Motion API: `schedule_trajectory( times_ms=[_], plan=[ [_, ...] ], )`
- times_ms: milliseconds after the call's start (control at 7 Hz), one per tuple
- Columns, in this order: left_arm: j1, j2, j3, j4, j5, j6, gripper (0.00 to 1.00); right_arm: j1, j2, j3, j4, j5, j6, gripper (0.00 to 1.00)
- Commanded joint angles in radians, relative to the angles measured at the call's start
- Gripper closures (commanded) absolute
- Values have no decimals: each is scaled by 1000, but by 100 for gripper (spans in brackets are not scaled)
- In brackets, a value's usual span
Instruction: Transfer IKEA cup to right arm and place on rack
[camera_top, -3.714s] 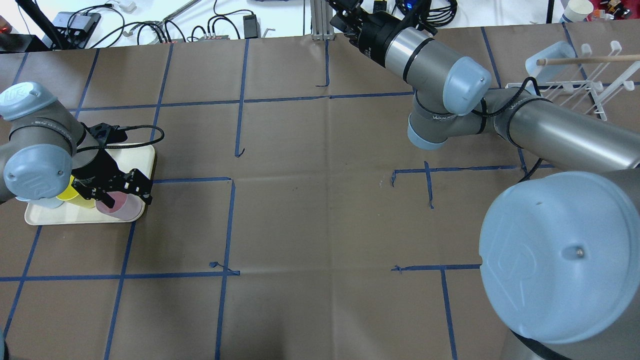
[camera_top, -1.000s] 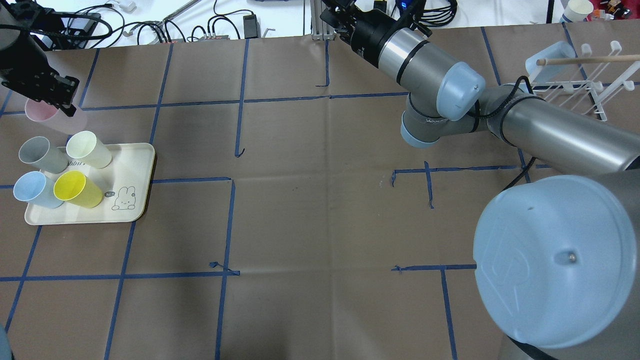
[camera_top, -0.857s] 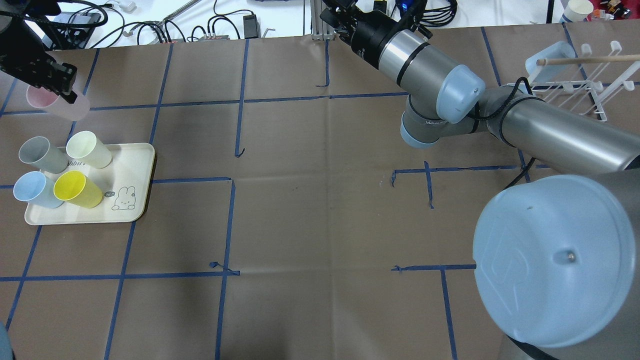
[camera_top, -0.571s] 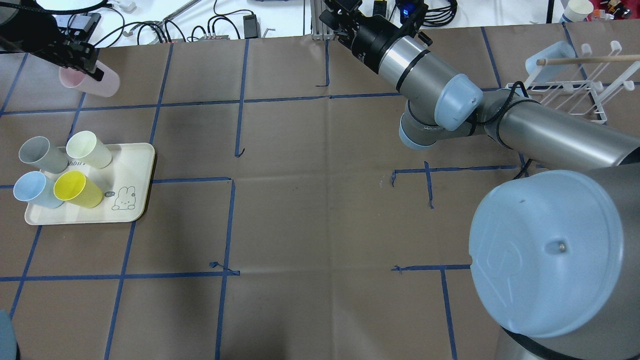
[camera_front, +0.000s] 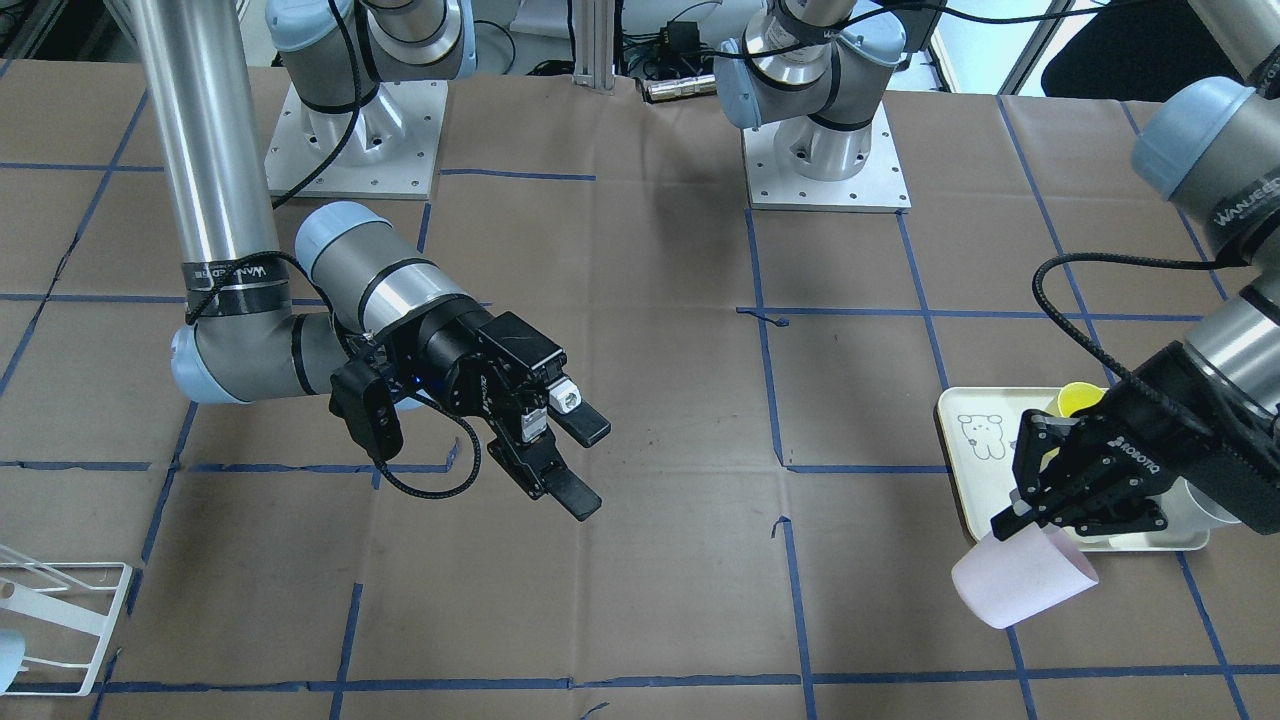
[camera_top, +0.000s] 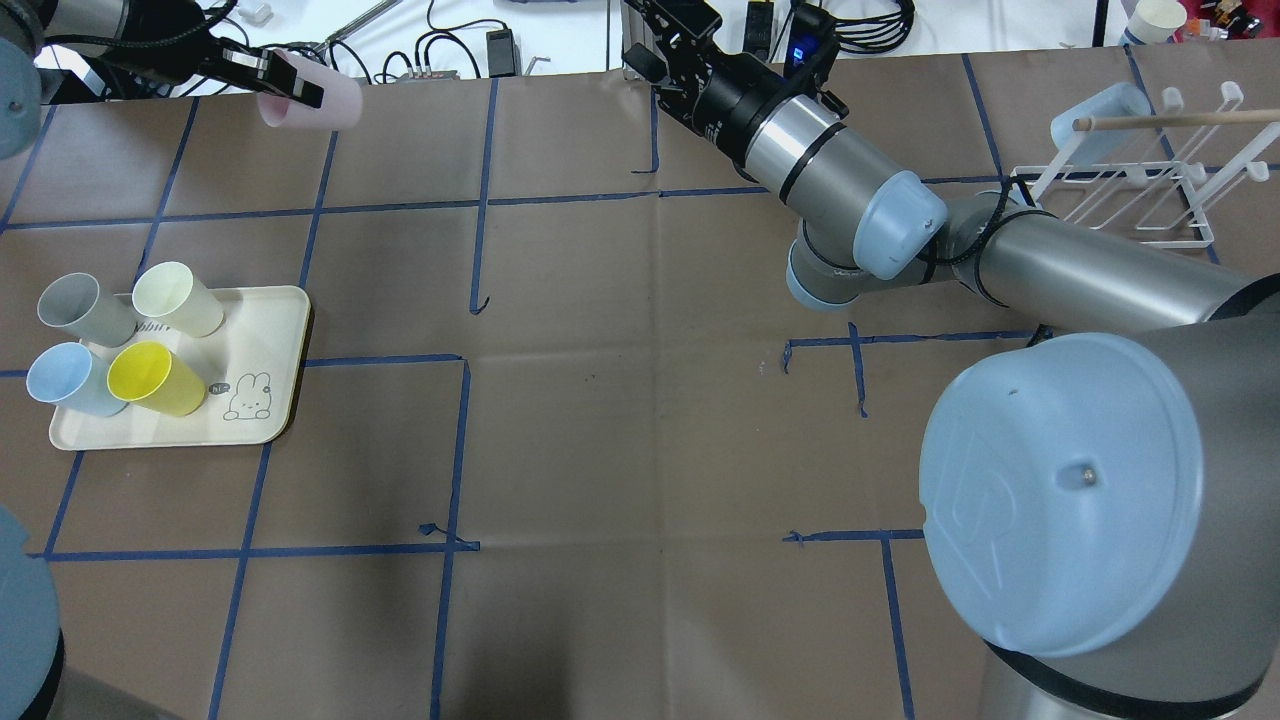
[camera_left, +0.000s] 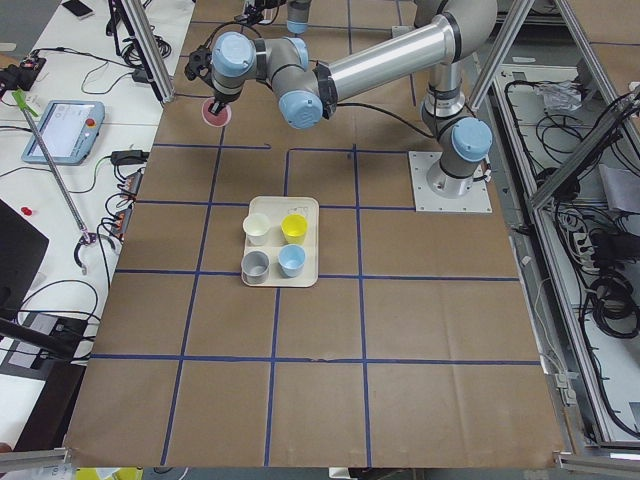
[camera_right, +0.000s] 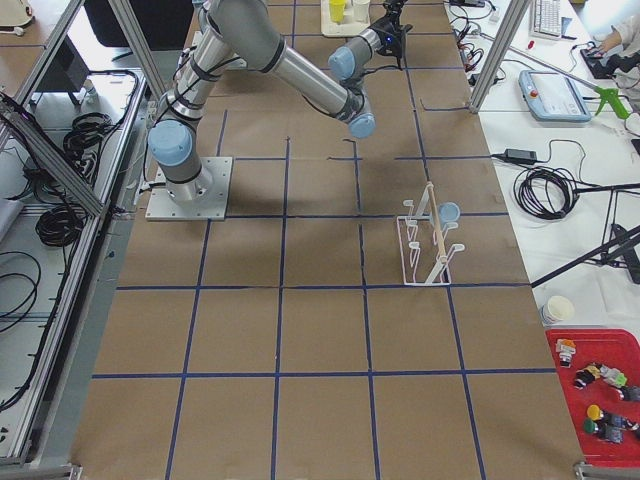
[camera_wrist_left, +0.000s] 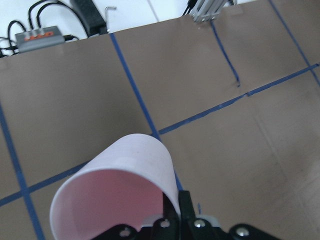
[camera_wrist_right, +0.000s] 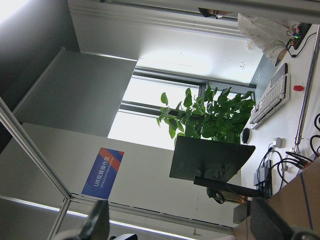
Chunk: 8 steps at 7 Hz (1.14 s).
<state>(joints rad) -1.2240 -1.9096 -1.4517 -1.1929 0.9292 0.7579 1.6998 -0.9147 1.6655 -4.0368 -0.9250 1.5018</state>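
Observation:
My left gripper (camera_front: 1062, 520) is shut on the rim of a pale pink IKEA cup (camera_front: 1020, 582), held tilted above the table near its far edge. From overhead the cup (camera_top: 318, 100) hangs at the top left, clear of the tray. The left wrist view looks into the cup (camera_wrist_left: 115, 195) from close up. My right gripper (camera_front: 590, 468) stands open and empty above mid-table, its fingers spread. The white wire rack (camera_top: 1130, 185) stands at the far right with a pale blue cup (camera_top: 1100, 112) on it.
A cream tray (camera_top: 270, 400) with a rabbit drawing carries several cups, grey, cream, blue and yellow, at the left. A wooden rod (camera_top: 1170, 120) lies across the rack. Cables and boxes sit beyond the table's far edge. The right wrist view faces the room.
The left gripper lifted the pink cup off the tray, then carried it to the far side and rightward. The right arm swung slightly left, toward the middle.

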Motion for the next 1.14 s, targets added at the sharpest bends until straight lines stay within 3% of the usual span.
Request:
schedule_trajectory(
  times_ms=[0, 571, 714, 857, 1000],
  plan=[
    [-2, -11, -111, 184, -195, 35, 100, 4, 7, 17, 19, -3, 55, 0],
    [-12, -54, -435, 811, -546, 60, 100, 4, -9, 68, 177, -2, 106, 0],
    [-59, -99, -453, 1005, -609, 46, 100, 1, -13, 113, 185, -3, 106, 0],
    [-121, -127, -455, 1103, -616, 17, 100, 0, -19, 138, 183, -3, 106, 0],
    [-174, -112, -455, 1110, -616, -9, 100, -2, -19, 140, 183, -2, 106, 0]
  ],
)
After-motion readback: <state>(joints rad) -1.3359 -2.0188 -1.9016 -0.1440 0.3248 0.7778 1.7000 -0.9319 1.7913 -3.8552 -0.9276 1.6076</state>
